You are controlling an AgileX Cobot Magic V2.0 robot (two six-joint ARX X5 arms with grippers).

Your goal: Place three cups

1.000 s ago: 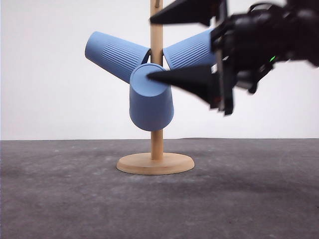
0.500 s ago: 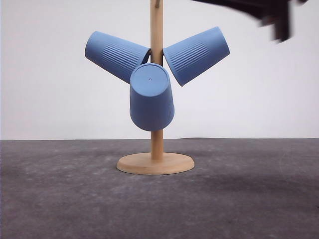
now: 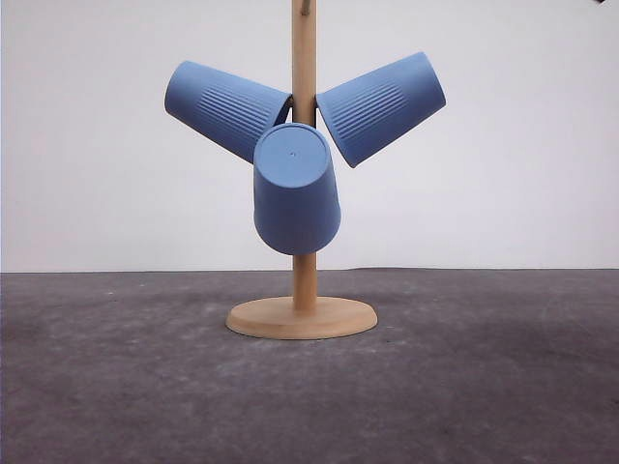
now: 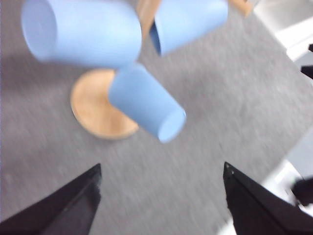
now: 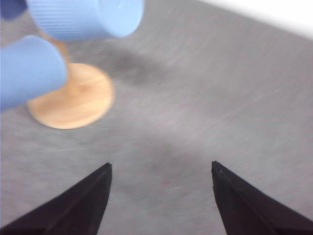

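Three light-blue ribbed cups hang upside down on a wooden rack [image 3: 304,58]: one to the left [image 3: 224,106], one to the right [image 3: 382,104], one toward the front [image 3: 295,188]. In the left wrist view the cups [image 4: 146,103] sit above the rack's round base [image 4: 95,107], and my left gripper [image 4: 161,196] is open and empty, high above the table. The right wrist view has a cup [image 5: 85,17] and the base [image 5: 73,95] off to one side, with my right gripper [image 5: 161,196] open and empty over bare table.
The rack's round wooden base [image 3: 302,317] stands on a dark grey table [image 3: 484,387]. A white wall lies behind it. A pale edge with white objects [image 4: 293,34] lies beyond the table in the left wrist view.
The right arm, which was beside the right-hand cup a second ago, has risen up and out of the front view. All three cups stay on the rack.
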